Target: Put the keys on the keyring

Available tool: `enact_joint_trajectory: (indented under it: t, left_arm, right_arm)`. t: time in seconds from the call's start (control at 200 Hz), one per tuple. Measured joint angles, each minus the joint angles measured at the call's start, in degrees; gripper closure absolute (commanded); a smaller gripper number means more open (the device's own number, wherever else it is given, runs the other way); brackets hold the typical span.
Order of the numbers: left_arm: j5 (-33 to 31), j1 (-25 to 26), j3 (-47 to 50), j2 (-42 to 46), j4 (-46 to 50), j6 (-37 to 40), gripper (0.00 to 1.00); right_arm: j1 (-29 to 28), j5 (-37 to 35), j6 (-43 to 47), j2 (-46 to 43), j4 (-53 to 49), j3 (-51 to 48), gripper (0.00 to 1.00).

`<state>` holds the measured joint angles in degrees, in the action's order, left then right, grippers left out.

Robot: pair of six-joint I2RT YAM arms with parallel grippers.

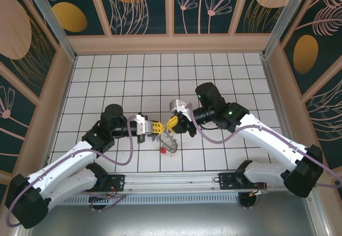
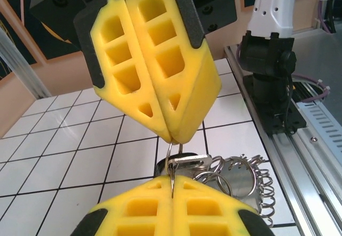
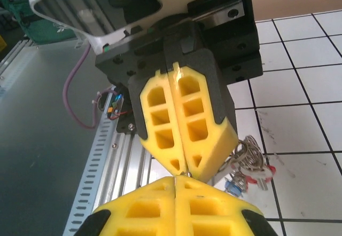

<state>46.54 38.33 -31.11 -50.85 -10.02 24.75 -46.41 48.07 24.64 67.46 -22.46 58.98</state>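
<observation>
Both grippers meet tip to tip over the middle of the tiled floor. My left gripper (image 1: pixel 160 127) (image 2: pixel 173 179) is shut on a thin metal ring (image 2: pixel 170 153). My right gripper (image 1: pixel 170 123) (image 2: pixel 179 139) (image 3: pixel 179 178) is shut on the top of the same ring. A silver key head (image 2: pixel 189 160) is threaded on the ring, with a dark-headed key behind it. The bunch of keys (image 1: pixel 169 140) hangs below, with a red one (image 3: pixel 265 171) and a blue one (image 3: pixel 235 185). A flat grey round metal piece (image 2: pixel 243 187), which I take for the keyring, sits among several wire rings.
The aluminium rail (image 1: pixel 176 181) with both arm bases runs along the near edge. Low walls (image 1: pixel 171 44) enclose the white tiled floor (image 1: pixel 133 81). The right arm's base (image 2: pixel 272 86) stands well beyond the bunch, off to the right, in the left wrist view.
</observation>
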Motion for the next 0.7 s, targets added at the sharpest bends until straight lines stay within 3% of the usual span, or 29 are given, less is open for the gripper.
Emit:
enact_joint_trajectory:
  t: [0.09,0.671,0.696]
  left_arm:
    - [-0.15,-0.07,0.66,-0.44,-1.77,-1.99,0.82]
    - [-0.13,-0.13,2.95,-1.20,-6.86,-7.69,0.84]
    - [-0.70,-0.15,3.04,-1.18,-6.84,-7.78,0.84]
  right_arm:
    - [-0.46,-0.17,-1.22,0.87,0.17,0.79,1.00]
    - [-1.31,-3.10,-2.99,3.87,1.46,1.31,1.00]
    - [-1.20,-3.74,-2.99,3.87,1.46,1.31,0.95]
